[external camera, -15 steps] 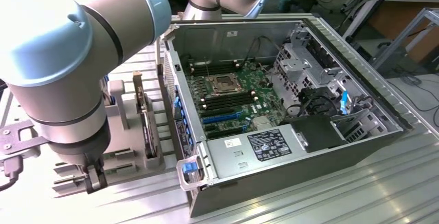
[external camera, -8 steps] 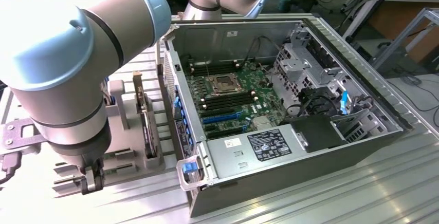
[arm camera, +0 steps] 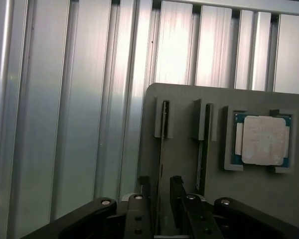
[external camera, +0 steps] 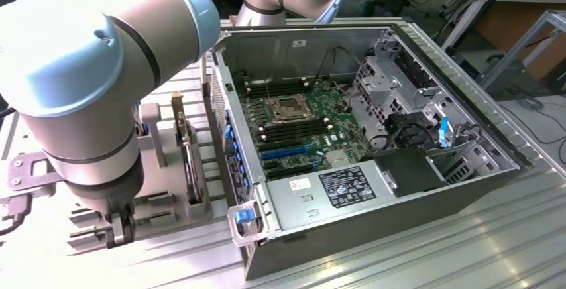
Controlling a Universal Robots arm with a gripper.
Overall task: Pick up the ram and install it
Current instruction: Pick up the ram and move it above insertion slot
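**Jaws astride the memory stick, not yet pinching**

Black jaws hang closest to the wrist camera, spread, one of their fingers on each side of the ram, a long, slim green circuit-board stick seen edge-on. Holder shows in the gap beside the board, so the jaws look spread rather than clamped.

The stick stands upright in a slot of the flat grey plastic holder on the ribbed aluminium counter. A second thin board stands in the neighbouring slot, and a square silver processor chip lies in a pocket beyond that.

In the exterior view the open grey computer case sits at the holder's right, its green motherboard exposed.

By its look the stick is light and stiff but brittle: thin, with chips on its faces and contacts along one long edge. It is best pinched across its flat faces near mid-length, squarely and gently, so that it lifts straight from the slot without twisting.
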